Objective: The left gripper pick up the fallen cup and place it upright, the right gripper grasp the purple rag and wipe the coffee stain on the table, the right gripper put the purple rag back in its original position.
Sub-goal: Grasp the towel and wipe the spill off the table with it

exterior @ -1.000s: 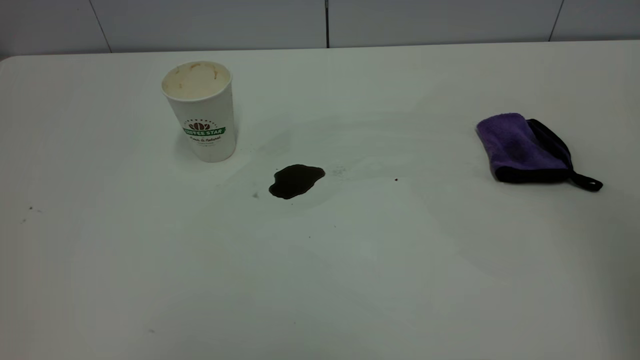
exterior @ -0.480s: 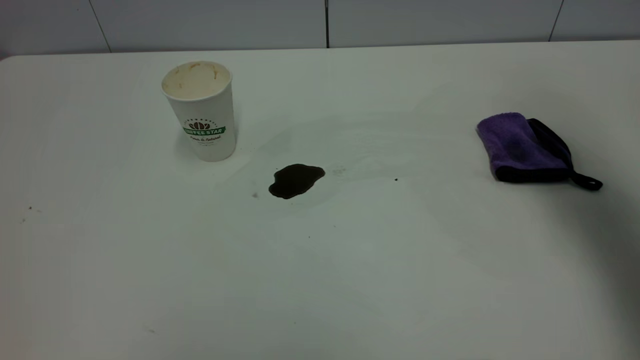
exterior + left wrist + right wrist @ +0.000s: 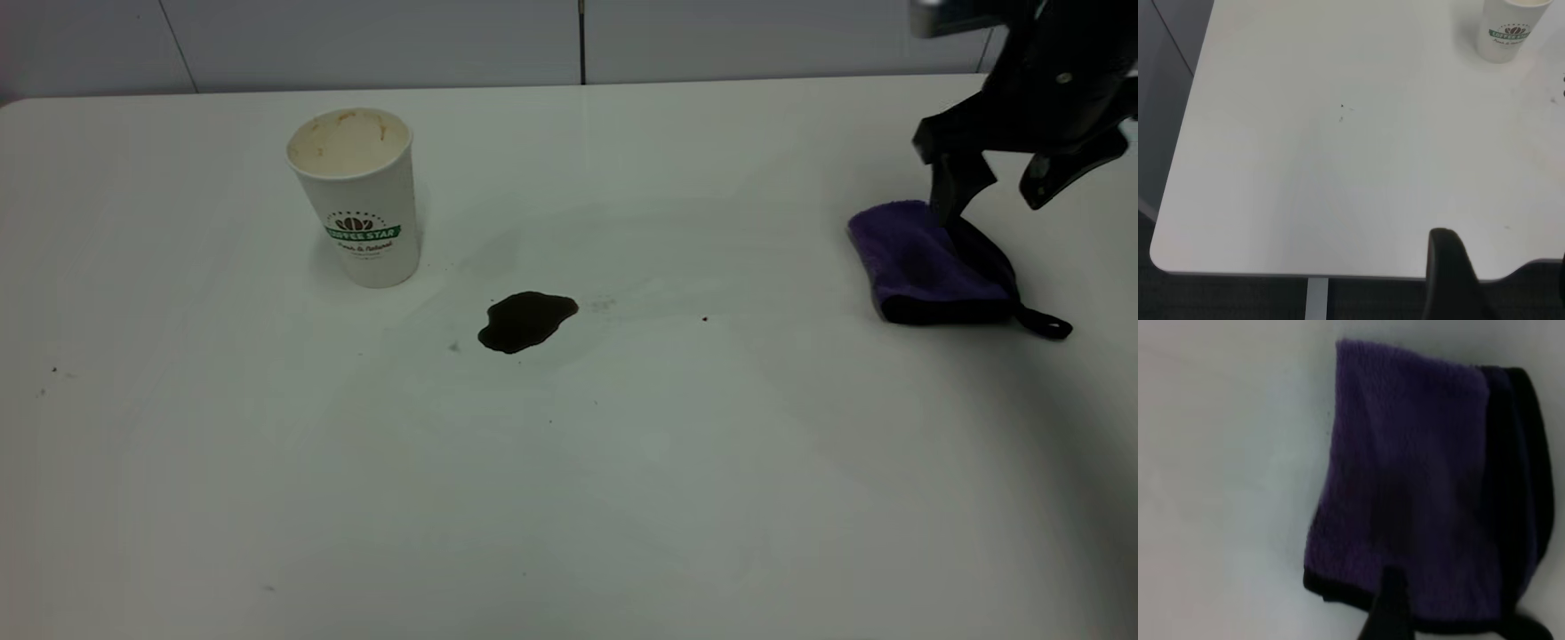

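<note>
At the far right of the desk (image 3: 622, 498), the right pincer (image 3: 996, 191) hangs just above the purple rag (image 3: 920, 258), its two black fingers spread apart and closed on nothing; one fingertip (image 3: 947, 200) reaches down to the rag's far edge, though whether it touches cannot be told, and the other is off to the side, higher up. The rag lies flat, fluffy purple side up, with black edging along its near side and its short black loop strap (image 3: 1045, 324) trailing out toward the right. From the right wrist view the rag (image 3: 1411, 480) fills most of the picture beneath one dark finger (image 3: 1388, 607). Well apart from it, near the desk's middle, sits the coffee stain (image 3: 526, 321), a dark irregular blot. Farther left the cup (image 3: 356, 197) stands upright, logo facing the camera, near the stain but not touching it. The left pincer (image 3: 1451, 273) shows only as a dark shape over the desk's corner in its own wrist view, far from the cup (image 3: 1508, 30); it is a good way open.
</note>
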`<state>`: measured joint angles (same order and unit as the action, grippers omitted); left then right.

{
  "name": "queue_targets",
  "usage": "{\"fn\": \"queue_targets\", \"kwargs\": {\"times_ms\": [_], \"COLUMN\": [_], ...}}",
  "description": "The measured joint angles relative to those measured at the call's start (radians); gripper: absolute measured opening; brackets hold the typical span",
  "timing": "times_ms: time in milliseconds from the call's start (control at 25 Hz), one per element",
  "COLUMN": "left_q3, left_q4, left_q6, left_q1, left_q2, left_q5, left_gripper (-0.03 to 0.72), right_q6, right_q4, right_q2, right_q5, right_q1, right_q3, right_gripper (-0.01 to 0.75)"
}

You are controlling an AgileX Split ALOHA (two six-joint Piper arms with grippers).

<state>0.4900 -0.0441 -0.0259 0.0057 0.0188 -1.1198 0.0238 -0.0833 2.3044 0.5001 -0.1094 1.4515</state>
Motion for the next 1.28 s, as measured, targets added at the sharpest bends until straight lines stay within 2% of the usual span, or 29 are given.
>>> {"fn": "queue_targets", "kwargs": {"times_ms": [200, 360, 480, 600, 760, 800, 840, 920, 1080, 1280], "left_q3": [0.000, 0.000, 0.000, 0.000, 0.000, 0.000, 0.000, 0.000, 0.000, 0.000], "left_q4": [0.000, 0.000, 0.000, 0.000, 0.000, 0.000, 0.000, 0.000, 0.000, 0.000], "left_q6": [0.000, 0.000, 0.000, 0.001, 0.001, 0.001, 0.001, 0.001, 0.001, 0.001], "left_q1": [0.000, 0.000, 0.000, 0.000, 0.000, 0.000, 0.000, 0.000, 0.000, 0.000], "left_q2": [0.000, 0.000, 0.000, 0.000, 0.000, 0.000, 0.000, 0.000, 0.000, 0.000], "left_q5": [0.000, 0.000, 0.000, 0.000, 0.000, 0.000, 0.000, 0.000, 0.000, 0.000], "left_gripper": [0.428, 0.428, 0.428, 0.428, 0.428, 0.428, 0.428, 0.428, 0.428, 0.428], "right_q6": [0.042, 0.063, 0.080, 0.126, 0.141, 0.146, 0.161, 0.223, 0.371, 0.417], "right_q4": [0.010, 0.035, 0.038, 0.042, 0.083, 0.107, 0.132, 0.214, 0.410, 0.520], "right_q2": [0.118, 0.161, 0.193, 0.216, 0.224, 0.224, 0.224, 0.223, 0.226, 0.226], "right_q5": [0.027, 0.012, 0.006, -0.005, 0.000, 0.000, 0.000, 0.008, 0.075, 0.131], "right_q1": [0.000, -0.001, -0.001, -0.007, -0.031, -0.037, -0.043, -0.069, -0.179, -0.314], "right_q3": [0.134, 0.155, 0.155, 0.155, 0.162, 0.162, 0.164, 0.173, 0.215, 0.264], "right_gripper": [0.729, 0.724, 0.690, 0.562, 0.197, 0.119, 0.081, 0.066, 0.063, 0.062]}}
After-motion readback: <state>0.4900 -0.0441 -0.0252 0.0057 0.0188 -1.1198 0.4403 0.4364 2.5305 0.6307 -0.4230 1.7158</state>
